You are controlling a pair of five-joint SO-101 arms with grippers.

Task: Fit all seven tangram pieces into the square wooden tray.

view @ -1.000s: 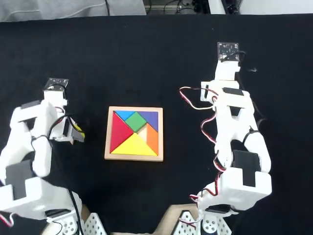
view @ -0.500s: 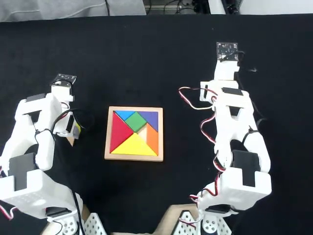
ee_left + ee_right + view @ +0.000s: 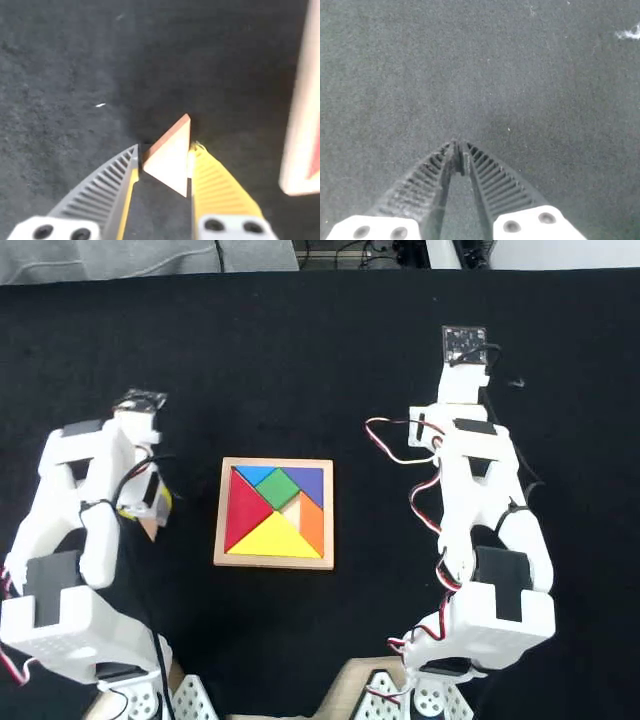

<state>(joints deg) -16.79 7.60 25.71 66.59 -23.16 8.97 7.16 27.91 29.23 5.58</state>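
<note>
The square wooden tray [image 3: 272,563] lies at the table's middle and holds a red triangle [image 3: 243,512], a yellow triangle [image 3: 272,538], a blue piece [image 3: 255,476], a green square [image 3: 282,489], a purple piece [image 3: 310,485] and an orange piece [image 3: 313,525]. A small bare wooden gap [image 3: 291,508] shows beside the green square. Left of the tray, my left gripper [image 3: 150,518] [image 3: 165,147] is shut on a small pale triangle [image 3: 172,155] [image 3: 148,528]; the tray's edge [image 3: 300,100] is close by. My right gripper [image 3: 457,150] is shut with nothing in it, over bare cloth.
A black cloth covers the whole table. The right arm [image 3: 470,460] stands folded to the right of the tray, with red and white cables looping beside it. Open cloth lies beyond the tray at the far side.
My left arm has swung a little toward the tray with the small triangle held in its gripper. The right arm and the tray's pieces have not moved.
</note>
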